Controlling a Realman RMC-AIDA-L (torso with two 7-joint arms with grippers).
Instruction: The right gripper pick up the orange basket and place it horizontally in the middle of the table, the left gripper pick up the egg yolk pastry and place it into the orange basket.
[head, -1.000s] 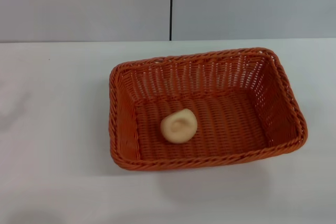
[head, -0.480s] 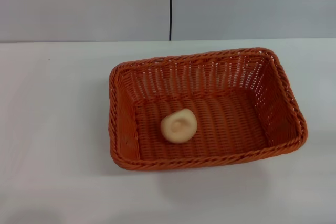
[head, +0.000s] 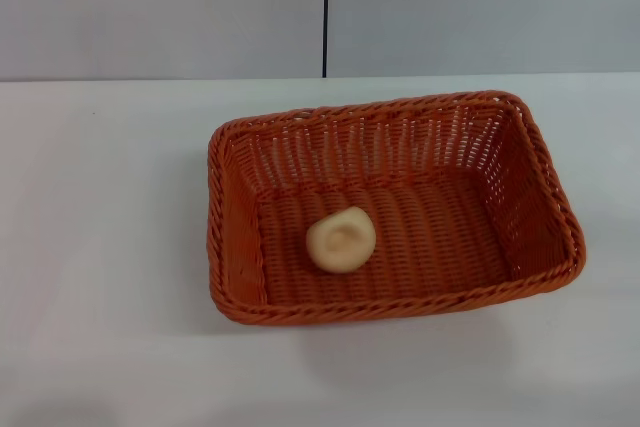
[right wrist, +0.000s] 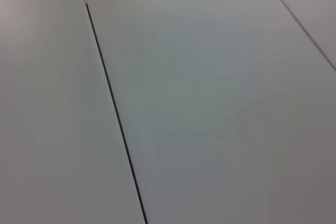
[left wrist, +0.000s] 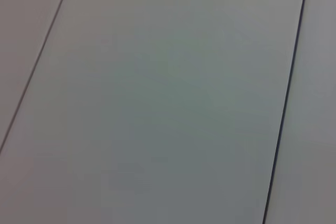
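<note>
Resting on the table (head: 100,247) in the head view, the basket (head: 540,232) lies lengthwise near the middle, and the pastry (head: 341,239) sits on its woven floor toward the left end. Nothing has shifted over the last second, so both placements look done. Neither gripper shows here, so no place can be given relative to jaws.

Left wrist view: only grey panels with dark seams.

Right wrist view: the same. Jaw states cannot be told.

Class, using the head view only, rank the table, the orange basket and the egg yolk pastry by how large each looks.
1. The table, largest.
2. The orange basket.
3. The egg yolk pastry, smallest, lying inside the basket.
</note>
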